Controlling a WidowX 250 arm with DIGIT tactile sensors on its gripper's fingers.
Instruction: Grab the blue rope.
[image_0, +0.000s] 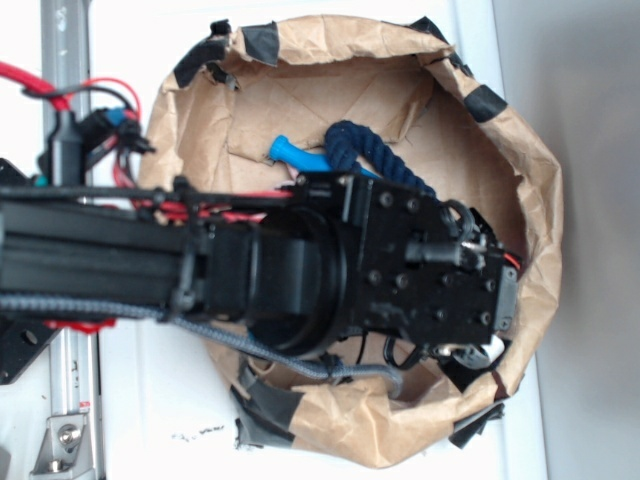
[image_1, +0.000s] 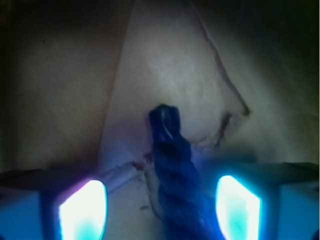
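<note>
Exterior view, left edge: metal rail (image_0: 68, 390) runs top to bottom; red wires (image_0: 60, 92) and a black connector sit beside it.
Arm: black arm (image_0: 140, 262) reaches from the left across a brown paper bag (image_0: 540, 190), covering most of the bag's middle.
Bag: rim rolled down and patched with black tape (image_0: 262, 40); inside is creased paper.
Blue pin: bright blue plastic piece (image_0: 292, 153) pokes out just above the arm's top edge, inside the bag.
Blue rope: dark navy twisted cord (image_0: 362, 148) curves in an arc just right of the blue pin, then disappears under the wrist housing.
Gripper, exterior view: fingers hidden beneath the black housing; state not readable from here.
Wrist view, left: one glowing blue finger (image_1: 82, 210) at lower left.
Wrist view, centre: blue rope (image_1: 175, 175) rises from the bottom edge between the fingers, capped end (image_1: 164, 120) lying on the paper floor.
Wrist view, right: second finger at lower right.
Gripper (image_1: 160, 210): fingers spread, one on each side of the rope, clear gap visible only on the left, the rope right up against the right finger at the bottom edge.
</note>
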